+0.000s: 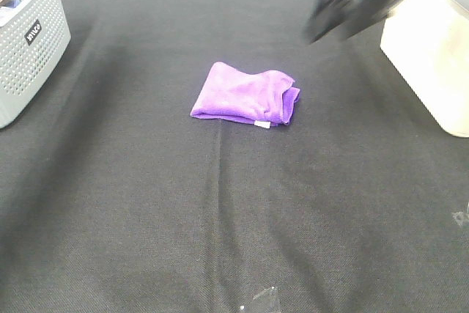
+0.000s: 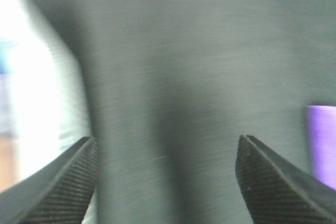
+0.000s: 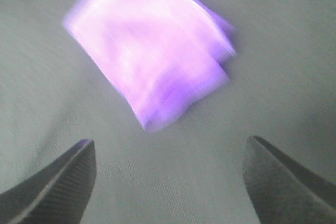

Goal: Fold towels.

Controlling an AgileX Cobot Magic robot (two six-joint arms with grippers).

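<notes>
Hovering with jaws spread and empty, the right gripper (image 3: 169,141) looks down on the purple towel (image 3: 152,51), which lies folded (rather loosely) mid-table on the black cloth (image 1: 220,218). The left gripper (image 2: 166,138), equally open, holds nothing. Any further fold wants a clean corner pinch, all layers together, carried flat across.

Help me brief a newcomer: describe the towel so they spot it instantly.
On the black table, a grey perforated basket stands far left and a cream box far right. Between them, near the middle, lies the towel: the only bright purple thing, folded, a white tag at its near hem.
</notes>
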